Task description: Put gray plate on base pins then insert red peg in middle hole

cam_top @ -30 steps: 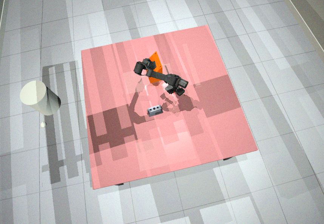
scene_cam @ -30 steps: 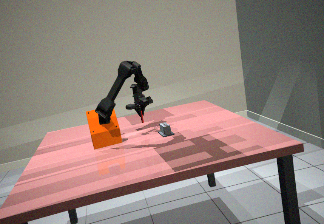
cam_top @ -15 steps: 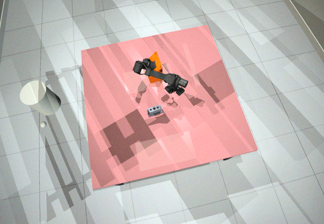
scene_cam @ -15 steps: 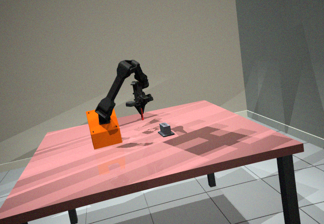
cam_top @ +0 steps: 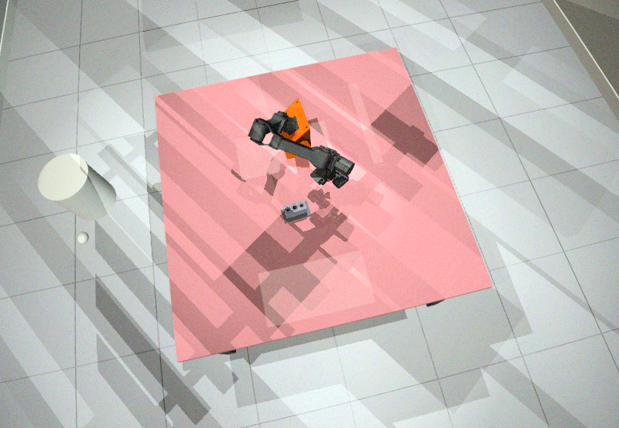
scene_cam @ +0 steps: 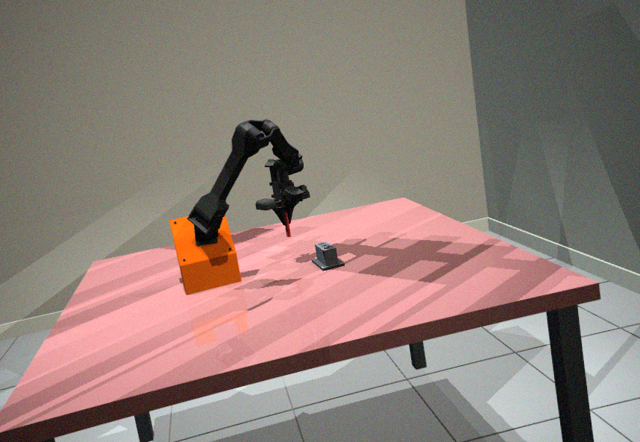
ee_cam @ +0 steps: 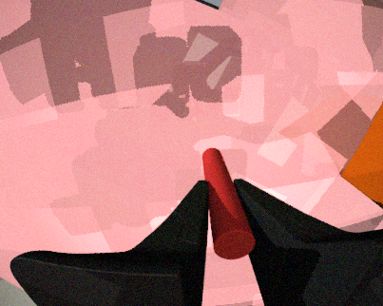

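My gripper [cam_top: 330, 180] [scene_cam: 287, 220] [ee_cam: 219, 187] is shut on the red peg [scene_cam: 288, 229] [ee_cam: 226, 204]. The peg hangs upright between the fingertips, its lower end above the table in the exterior view. The gray base [cam_top: 296, 216] [scene_cam: 335, 264] stands on the table, to the right of the peg in that view and apart from it. The gray plate [cam_top: 298, 205] [scene_cam: 324, 245] appears to lie flat on top of the base. Three dark round spots show in a row along it in the top view. The pins cannot be made out.
The orange mounting block [cam_top: 298, 112] [scene_cam: 212, 274] [ee_cam: 373, 162] bears the arm on the pink table [cam_top: 425, 263] [scene_cam: 154, 354]. A pale cylinder [cam_top: 62, 178] and a small white ball [cam_top: 82, 237] are on the floor beyond the table's left edge. Striped shadows cross the table.
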Available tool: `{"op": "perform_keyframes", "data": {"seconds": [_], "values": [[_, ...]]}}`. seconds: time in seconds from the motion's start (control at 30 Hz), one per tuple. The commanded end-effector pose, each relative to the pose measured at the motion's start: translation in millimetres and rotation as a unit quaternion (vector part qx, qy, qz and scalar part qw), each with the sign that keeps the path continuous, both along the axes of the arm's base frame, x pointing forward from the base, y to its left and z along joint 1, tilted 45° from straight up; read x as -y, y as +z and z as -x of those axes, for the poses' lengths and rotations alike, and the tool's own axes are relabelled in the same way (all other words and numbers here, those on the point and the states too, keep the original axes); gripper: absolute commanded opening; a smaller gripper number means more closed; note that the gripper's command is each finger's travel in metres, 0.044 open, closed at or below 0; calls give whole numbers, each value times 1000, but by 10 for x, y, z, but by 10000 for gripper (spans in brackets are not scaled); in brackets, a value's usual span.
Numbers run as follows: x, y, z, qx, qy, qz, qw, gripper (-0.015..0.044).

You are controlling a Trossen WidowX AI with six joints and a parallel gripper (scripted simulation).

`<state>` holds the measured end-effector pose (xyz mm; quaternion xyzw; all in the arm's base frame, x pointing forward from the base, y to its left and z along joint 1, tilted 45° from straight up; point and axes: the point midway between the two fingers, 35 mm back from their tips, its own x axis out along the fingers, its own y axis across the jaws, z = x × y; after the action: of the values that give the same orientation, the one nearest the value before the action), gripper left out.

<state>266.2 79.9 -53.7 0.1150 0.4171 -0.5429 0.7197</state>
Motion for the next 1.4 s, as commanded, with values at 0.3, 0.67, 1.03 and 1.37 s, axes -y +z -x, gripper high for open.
{"op": "perform_keyframes", "data": {"seconds": [0.3, 0.67, 1.03, 1.37], "values": [[157, 255, -264, 6, 4, -6, 1000, 0], [330, 459, -438, 9, 5, -7, 1000, 0], [530, 673, -584, 12, 4, -6, 1000, 0], [730, 877, -688, 14, 3, -2, 1000, 0]]}}
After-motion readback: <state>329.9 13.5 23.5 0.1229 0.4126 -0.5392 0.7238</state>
